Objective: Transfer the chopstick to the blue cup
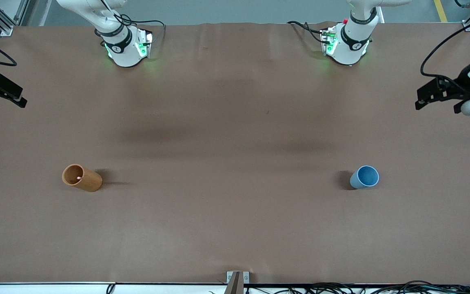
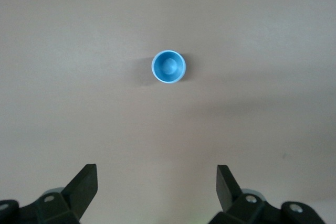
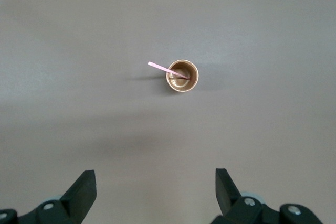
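Observation:
The blue cup stands upright and empty toward the left arm's end of the table; it also shows in the left wrist view. A pale pink chopstick leans in the brown wooden cup, its end sticking out over the rim; in the front view only its tip shows inside that cup. My left gripper is open and empty, high over the table beside the blue cup; in the front view it shows at the table's end. My right gripper is open and empty, high near the wooden cup, at the other end.
The brown table cover is bare between the two cups. Both arm bases stand along the table's edge farthest from the front camera. A small metal bracket sits at the table's near edge.

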Action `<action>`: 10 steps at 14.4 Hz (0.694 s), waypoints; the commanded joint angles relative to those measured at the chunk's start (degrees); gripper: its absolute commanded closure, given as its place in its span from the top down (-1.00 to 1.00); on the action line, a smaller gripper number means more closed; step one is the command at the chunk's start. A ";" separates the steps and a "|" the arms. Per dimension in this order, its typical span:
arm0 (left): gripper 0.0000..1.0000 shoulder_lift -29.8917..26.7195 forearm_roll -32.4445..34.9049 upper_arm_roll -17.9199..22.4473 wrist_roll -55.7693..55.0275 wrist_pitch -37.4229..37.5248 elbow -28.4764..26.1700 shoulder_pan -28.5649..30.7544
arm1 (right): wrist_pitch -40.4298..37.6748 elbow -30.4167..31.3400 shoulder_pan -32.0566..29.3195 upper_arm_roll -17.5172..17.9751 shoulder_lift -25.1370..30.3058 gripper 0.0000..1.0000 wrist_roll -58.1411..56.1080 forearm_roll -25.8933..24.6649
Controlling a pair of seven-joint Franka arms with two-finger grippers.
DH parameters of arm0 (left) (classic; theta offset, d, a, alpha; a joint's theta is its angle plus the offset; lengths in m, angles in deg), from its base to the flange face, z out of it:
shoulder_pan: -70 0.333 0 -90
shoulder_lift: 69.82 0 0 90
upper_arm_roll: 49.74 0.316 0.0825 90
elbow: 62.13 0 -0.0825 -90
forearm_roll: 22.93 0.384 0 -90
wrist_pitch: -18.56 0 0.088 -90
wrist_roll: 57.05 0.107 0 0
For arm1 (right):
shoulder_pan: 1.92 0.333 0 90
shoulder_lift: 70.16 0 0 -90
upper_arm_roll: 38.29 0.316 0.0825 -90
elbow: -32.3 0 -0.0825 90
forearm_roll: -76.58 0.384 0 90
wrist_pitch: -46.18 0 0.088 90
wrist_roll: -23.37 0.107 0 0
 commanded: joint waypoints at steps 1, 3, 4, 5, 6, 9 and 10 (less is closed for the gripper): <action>1.00 7.95 -0.66 -0.14 1.19 -4.88 1.36 3.22 | -0.59 -0.62 -0.18 -0.05 -0.29 1.00 -0.38 0.53; 1.00 12.44 -0.66 -0.05 1.20 -9.89 0.23 3.14 | -0.42 -0.53 -0.18 -0.05 -0.29 1.00 -0.38 0.44; 1.00 14.20 -0.66 -0.05 1.20 -13.31 -1.35 3.05 | -0.15 -0.53 -0.09 -0.05 -0.29 1.00 -0.38 0.44; 1.00 15.52 -0.75 -0.22 1.20 -17.61 -3.98 2.88 | 0.02 -0.44 -0.09 -0.05 -0.47 1.00 -0.46 0.44; 1.00 15.97 -0.75 -0.40 1.02 -21.82 -6.79 2.70 | 0.11 -0.44 0.08 -0.05 -0.73 1.00 -0.46 0.27; 1.00 19.30 -1.19 -0.66 0.67 -31.60 -12.07 2.35 | 1.86 -0.35 0.87 0.04 -3.44 1.00 -0.03 -0.26; 1.00 20.27 -1.28 -0.67 0.58 -33.45 -13.04 2.52 | 3.26 -0.27 1.14 0.04 -4.76 1.00 0.15 -0.35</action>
